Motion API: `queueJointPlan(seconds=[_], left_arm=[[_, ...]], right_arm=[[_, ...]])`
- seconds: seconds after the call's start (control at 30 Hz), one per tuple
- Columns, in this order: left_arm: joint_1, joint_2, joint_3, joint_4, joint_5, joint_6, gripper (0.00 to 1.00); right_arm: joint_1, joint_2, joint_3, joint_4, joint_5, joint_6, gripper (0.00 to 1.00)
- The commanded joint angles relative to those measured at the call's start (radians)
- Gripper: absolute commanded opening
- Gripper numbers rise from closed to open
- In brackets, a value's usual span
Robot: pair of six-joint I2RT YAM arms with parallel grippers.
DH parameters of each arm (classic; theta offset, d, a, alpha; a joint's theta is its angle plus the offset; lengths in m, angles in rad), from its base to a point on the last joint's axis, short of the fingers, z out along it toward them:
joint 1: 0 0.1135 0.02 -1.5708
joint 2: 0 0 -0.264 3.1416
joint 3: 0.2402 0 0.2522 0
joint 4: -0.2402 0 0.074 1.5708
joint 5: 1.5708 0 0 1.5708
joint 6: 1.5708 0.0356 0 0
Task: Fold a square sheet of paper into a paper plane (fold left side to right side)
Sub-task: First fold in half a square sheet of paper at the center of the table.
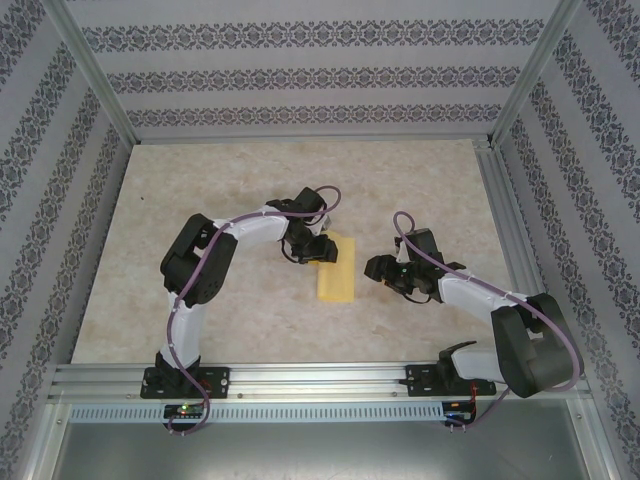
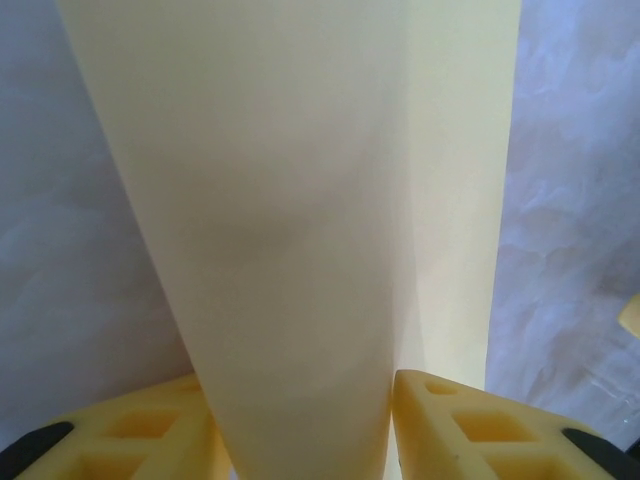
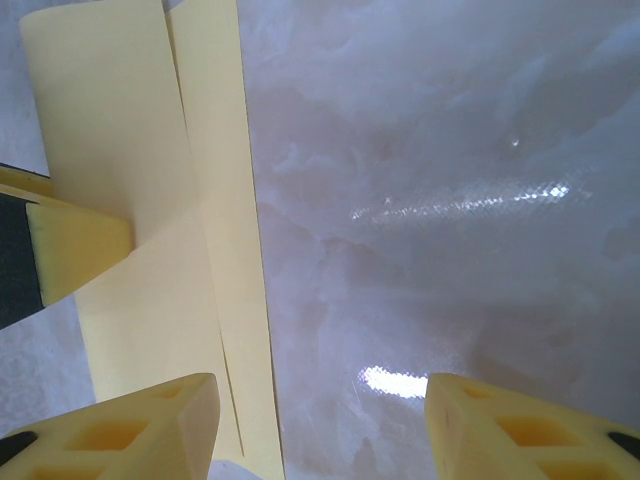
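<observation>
Lying near the middle of the table (image 1: pixel 200 200), the square sheet of paper (image 1: pixel 338 278) is doubled over into a tall strip, with a narrow band of the lower layer showing past the upper flap along one long edge. The left gripper (image 1: pixel 316 248) sits at the strip's far left edge, fingers spread, the flap curving up between them and one fingertip on it. The right gripper (image 1: pixel 380 268) hovers just beside the paper's right edge, jaws apart, holding nothing
</observation>
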Motion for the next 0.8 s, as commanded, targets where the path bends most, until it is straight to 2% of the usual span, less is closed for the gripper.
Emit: queueJointPlan(seconds=[0.0,0.23,0.77], left_arm=[[-0.003,0.012,-0.001,-0.022,-0.003,0.011,0.48],[-0.024,0.029,0.018,-0.045,-0.028,0.015,0.55],[-0.068,0.085,0.068,-0.077,-0.061,0.001,0.59]], right_arm=[[-0.003,0.003,0.0,0.009,-0.012,-0.022,0.57],[-0.002,-0.001,0.002,0.015,-0.011,-0.017,0.57],[-0.019,-0.021,-0.007,0.072,-0.039,0.028,0.56]])
